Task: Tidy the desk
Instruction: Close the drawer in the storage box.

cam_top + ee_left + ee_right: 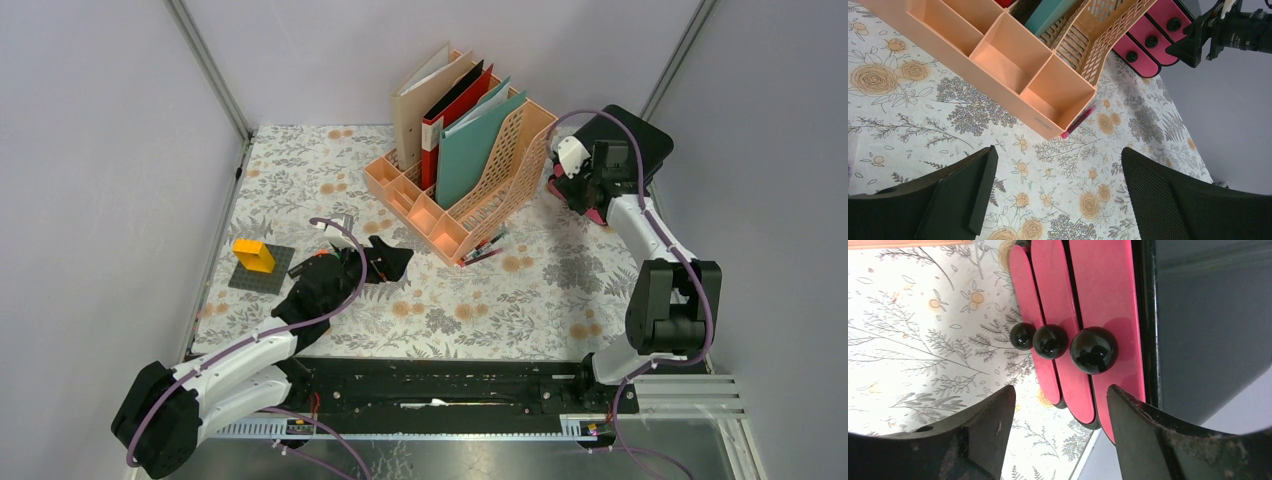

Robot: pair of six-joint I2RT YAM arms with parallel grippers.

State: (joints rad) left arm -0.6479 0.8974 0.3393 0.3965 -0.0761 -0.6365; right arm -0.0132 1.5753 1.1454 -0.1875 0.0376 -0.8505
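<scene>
The right pincer point(1060, 397) is hanging open and empty by the black knobs point(1093, 350) of the pink drawers point(1058, 290) at the far right corner of the flowery surface point(480, 300), likely needing to line up on one knob next, while the left pincer point(1058, 155) is hovering wide open and empty.

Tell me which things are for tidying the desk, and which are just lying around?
Probably for the job: the desk, loose pens beside the peach rack, pink drawers by the right gripper.
Seemingly just there: yellow block, grey plate under it.
</scene>
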